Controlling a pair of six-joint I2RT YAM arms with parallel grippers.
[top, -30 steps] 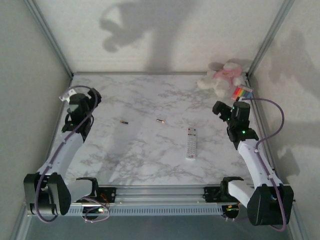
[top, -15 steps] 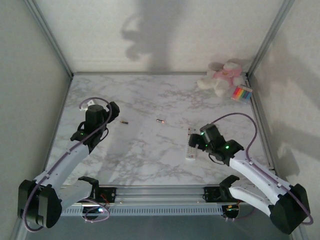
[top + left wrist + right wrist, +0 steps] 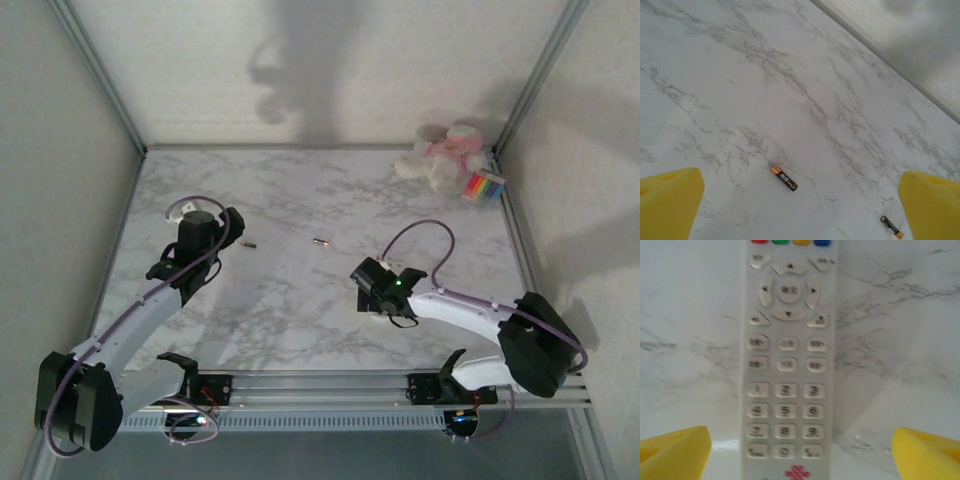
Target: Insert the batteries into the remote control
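remote control (image 3: 785,365) | buttons up | right end effector (image 3: 801,452) spread astride it

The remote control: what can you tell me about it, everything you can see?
The remote control is a slim white, plastic-looking bar lying flat, buttons up, on the marble table. It has red, green, yellow and blue keys at one end, then an arrow ring, a number pad and a red logo. The right gripper straddles it, open, its yellow fingers apart from it.
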